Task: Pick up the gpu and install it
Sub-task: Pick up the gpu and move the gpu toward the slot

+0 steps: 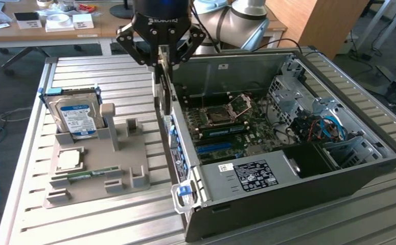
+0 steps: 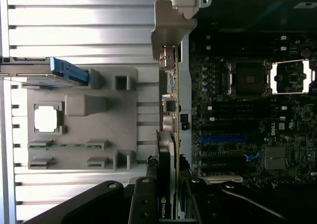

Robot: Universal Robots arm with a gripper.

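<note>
My gripper (image 1: 162,55) is shut on the gpu (image 1: 161,89), which hangs edge-down as a thin dark card over the left wall of the open computer case (image 1: 361,168). In the wrist view the gpu (image 2: 171,100) is seen edge-on with its silvery bracket (image 2: 171,21) at the far end, and the gripper (image 2: 168,204) clamps its other end. The card sits above the boundary between the grey holder and the motherboard (image 2: 247,115). The blue slot (image 2: 223,138) on the motherboard lies a little to the side of the card.
A grey holder (image 1: 109,153) beside the case carries a hard drive (image 1: 75,115) with a blue label, a processor chip (image 1: 69,159) and a green memory stick (image 1: 89,175). Case walls, a drive cage (image 1: 300,92) and cables (image 1: 327,127) surround the motherboard. A slatted metal table (image 1: 82,224) lies beneath.
</note>
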